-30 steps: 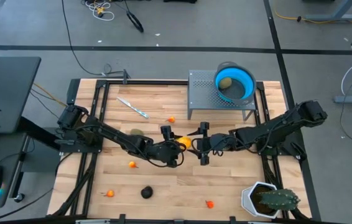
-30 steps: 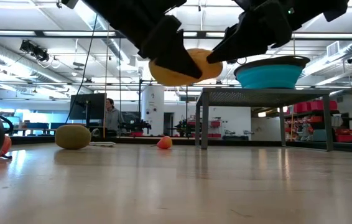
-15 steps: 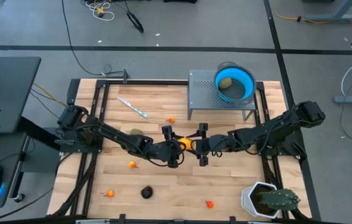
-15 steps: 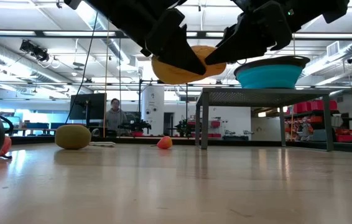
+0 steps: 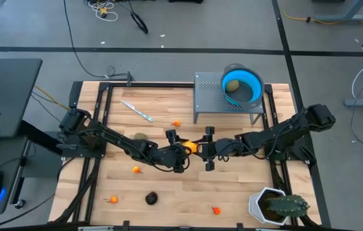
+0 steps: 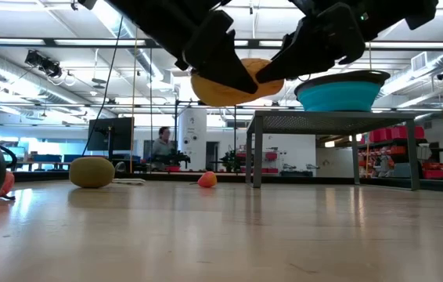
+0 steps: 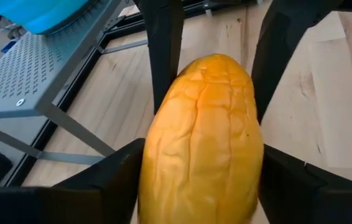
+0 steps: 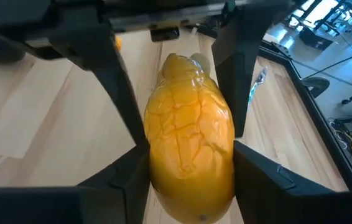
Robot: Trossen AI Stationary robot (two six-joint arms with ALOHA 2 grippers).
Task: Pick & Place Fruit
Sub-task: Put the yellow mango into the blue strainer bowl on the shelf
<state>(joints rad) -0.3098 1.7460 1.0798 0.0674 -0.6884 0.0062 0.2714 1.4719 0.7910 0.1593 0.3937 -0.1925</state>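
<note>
You have the yellow fruit [image 5: 192, 147] lifted clear of the table [image 5: 245, 186] near its middle, because both arms meet there for a handover. The left gripper [image 5: 180, 151] has its fingers at the fruit's sides, and the right gripper [image 5: 206, 149] sets its fingers against the other end. I judge that both touch the fruit, but I cannot tell which one carries it. The blue bowl [image 5: 251, 82] on the grey stand [image 5: 208, 96] is near the right arm, which probably explains the transfer.

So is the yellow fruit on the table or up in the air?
In the air: the yellow fruit hangs above the table, between both grippers.
</note>
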